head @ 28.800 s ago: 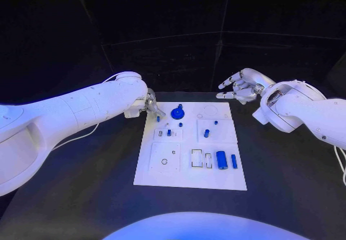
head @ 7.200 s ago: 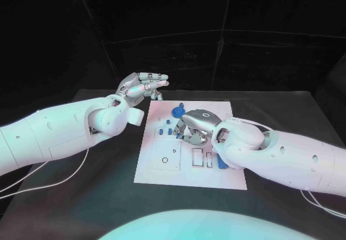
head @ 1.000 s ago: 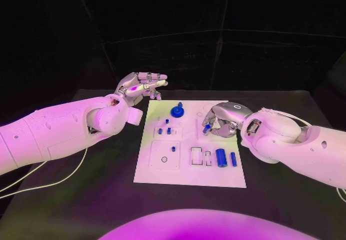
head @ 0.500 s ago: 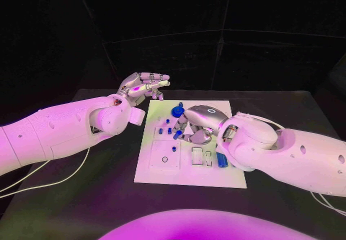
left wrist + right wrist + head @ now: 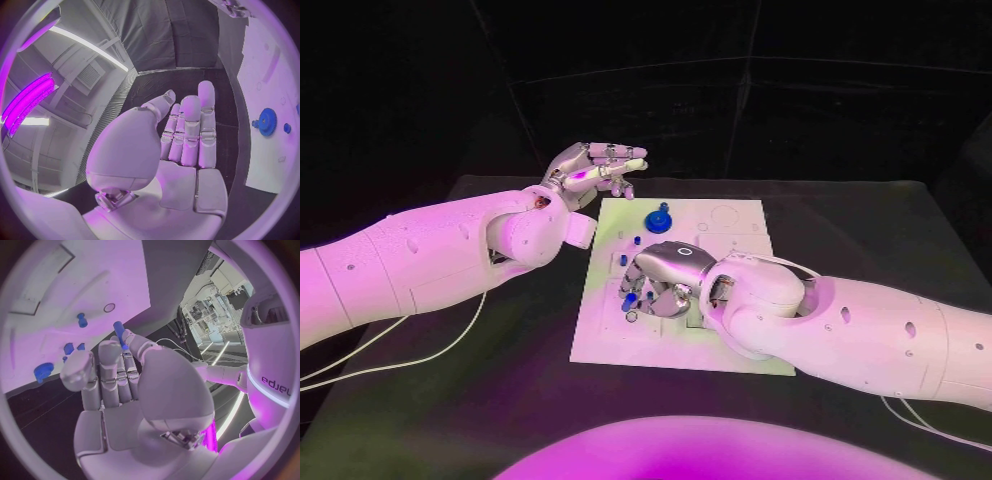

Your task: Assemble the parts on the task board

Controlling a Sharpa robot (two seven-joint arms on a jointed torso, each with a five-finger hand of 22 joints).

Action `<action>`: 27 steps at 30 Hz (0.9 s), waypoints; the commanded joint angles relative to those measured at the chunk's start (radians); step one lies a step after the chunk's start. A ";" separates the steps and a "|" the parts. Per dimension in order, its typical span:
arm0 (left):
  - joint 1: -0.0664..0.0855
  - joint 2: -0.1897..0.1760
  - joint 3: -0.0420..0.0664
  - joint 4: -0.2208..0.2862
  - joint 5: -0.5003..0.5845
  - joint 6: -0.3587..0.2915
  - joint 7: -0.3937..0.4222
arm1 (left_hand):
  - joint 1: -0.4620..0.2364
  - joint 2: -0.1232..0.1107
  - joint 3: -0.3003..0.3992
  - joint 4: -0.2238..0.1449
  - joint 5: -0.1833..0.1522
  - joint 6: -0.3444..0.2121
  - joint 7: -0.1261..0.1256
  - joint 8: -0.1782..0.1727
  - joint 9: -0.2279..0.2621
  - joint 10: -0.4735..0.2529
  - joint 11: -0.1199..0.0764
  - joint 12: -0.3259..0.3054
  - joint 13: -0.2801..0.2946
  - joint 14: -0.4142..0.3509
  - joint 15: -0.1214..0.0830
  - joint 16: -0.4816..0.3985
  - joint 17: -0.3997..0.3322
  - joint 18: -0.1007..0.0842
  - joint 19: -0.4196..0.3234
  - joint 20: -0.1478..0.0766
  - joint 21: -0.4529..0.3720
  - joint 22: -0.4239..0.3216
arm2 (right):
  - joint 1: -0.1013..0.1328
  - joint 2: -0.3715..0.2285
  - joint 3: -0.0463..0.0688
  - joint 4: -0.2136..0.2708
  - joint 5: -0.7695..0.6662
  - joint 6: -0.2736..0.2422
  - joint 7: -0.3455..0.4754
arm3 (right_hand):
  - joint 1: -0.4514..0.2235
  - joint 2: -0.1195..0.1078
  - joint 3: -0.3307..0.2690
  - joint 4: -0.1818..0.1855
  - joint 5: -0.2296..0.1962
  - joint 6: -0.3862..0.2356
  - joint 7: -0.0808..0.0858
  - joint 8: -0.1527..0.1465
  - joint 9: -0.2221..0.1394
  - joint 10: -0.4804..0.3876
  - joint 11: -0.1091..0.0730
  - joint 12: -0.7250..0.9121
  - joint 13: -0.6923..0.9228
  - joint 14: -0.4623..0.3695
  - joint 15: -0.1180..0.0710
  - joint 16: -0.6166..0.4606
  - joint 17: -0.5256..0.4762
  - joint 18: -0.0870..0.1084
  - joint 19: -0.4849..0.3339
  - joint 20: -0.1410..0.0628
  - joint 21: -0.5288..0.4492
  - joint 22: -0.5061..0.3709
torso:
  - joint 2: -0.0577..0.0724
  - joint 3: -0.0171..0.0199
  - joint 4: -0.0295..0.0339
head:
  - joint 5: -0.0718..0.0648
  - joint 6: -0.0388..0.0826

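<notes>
The white task board (image 5: pixel 733 225) lies in the middle of the black table. My right hand (image 5: pixel 664 282) hovers low over the board's left half and pinches a short blue peg (image 5: pixel 118 333) at its fingertips. The peg's tip (image 5: pixel 632 298) hangs close to a small round hole (image 5: pixel 109 307) in the board's left panel. A blue gear (image 5: pixel 656 216) stands at the board's far edge. Another small blue peg (image 5: pixel 81 319) stands upright in the board near the hole. My left hand (image 5: pixel 596 170) is raised beyond the board's far left corner and holds nothing, its fingers (image 5: pixel 187 130) stretched out.
My right forearm (image 5: pixel 848 330) lies across the board's right half and hides the parts there. The blue gear (image 5: pixel 267 121) and a small blue part (image 5: pixel 287 128) sit on the board in the left wrist view. Bare black table (image 5: pixel 473 390) lies left of the board.
My right hand has carried the blue peg leftward and nearer across the board, from its right middle to the left panel by the round hole. The left hand has risen and moved aside.
</notes>
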 commanded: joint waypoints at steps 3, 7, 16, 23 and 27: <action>0.002 0.003 0.001 -0.001 0.003 0.012 0.005 | 0.000 0.009 -0.006 -0.002 0.002 -0.005 0.001 0.006 0.000 -0.007 0.000 0.004 0.001 -0.008 0.002 -0.003 -0.001 0.007 -0.003 0.007 -0.005 -0.001 | -0.004 0.016 -0.001 -0.021 -0.029 0.057 0.016 | 0.009 -0.001 0.004 -0.001 0.003 0.005 0.002 0.003 0.001 0.007 0.000 -0.005 0.001 0.001 -0.007 -0.001 -0.001 -0.004 0.007 -0.001 0.007 0.001 | 0.000 0.0009 -0.0001 | 0.002 -0.002; 0.002 0.005 0.001 -0.002 0.003 0.013 0.005 | 0.000 0.009 -0.006 -0.002 0.002 -0.005 0.001 0.006 0.000 -0.007 0.000 0.004 0.001 -0.008 0.002 -0.003 -0.001 0.007 -0.003 0.007 -0.005 -0.001 | -0.007 0.023 -0.001 -0.034 -0.038 0.073 0.011 | 0.009 -0.001 0.004 -0.001 0.003 0.005 0.002 0.003 0.001 0.007 0.000 -0.005 0.001 0.001 -0.007 -0.001 -0.001 -0.004 0.007 -0.001 0.007 0.001 | 0.000 0.0008 -0.0012 | 0.005 -0.004; 0.002 0.005 0.001 -0.003 0.003 0.013 0.005 | 0.000 0.009 -0.006 -0.002 0.002 -0.005 0.001 0.006 0.000 -0.007 0.000 0.004 0.001 -0.008 0.002 -0.003 -0.001 0.007 -0.003 0.007 -0.005 -0.001 | -0.008 0.024 -0.002 -0.049 -0.051 0.090 0.001 | 0.009 -0.001 0.004 -0.002 0.004 0.005 0.002 0.003 0.001 0.007 0.000 -0.005 0.001 0.001 -0.007 -0.001 -0.001 -0.004 0.006 -0.001 0.007 0.001 | -0.001 0.0004 -0.0015 | 0.005 -0.006; 0.002 0.005 0.001 -0.003 0.003 0.013 0.005 | 0.000 0.009 -0.006 -0.002 0.002 -0.005 0.001 0.006 0.000 -0.007 0.000 0.004 0.001 -0.008 0.002 -0.003 -0.001 0.007 -0.003 0.007 -0.005 -0.001 | -0.008 0.029 -0.002 -0.055 -0.053 0.106 -0.001 | 0.009 -0.001 0.004 -0.002 0.004 0.005 0.002 0.003 0.001 0.007 0.000 -0.005 0.001 0.001 -0.007 -0.001 -0.001 -0.004 0.006 -0.001 0.007 0.001 | -0.001 0.0005 -0.0009 | 0.007 -0.009; 0.002 0.004 0.001 -0.003 0.003 0.013 0.005 | -0.001 0.010 -0.006 -0.002 0.002 -0.005 0.001 0.007 0.000 -0.008 0.000 0.005 0.001 -0.009 0.002 -0.003 -0.002 0.007 -0.003 0.007 -0.006 -0.001 | -0.009 0.032 -0.002 -0.058 -0.053 0.107 -0.002 | 0.009 -0.001 0.004 -0.002 0.004 0.005 0.002 0.003 0.001 0.007 0.000 -0.005 0.001 0.001 -0.007 -0.001 -0.001 -0.004 0.006 -0.001 0.007 0.001 | 0.000 0.0000 -0.0015 | 0.008 -0.009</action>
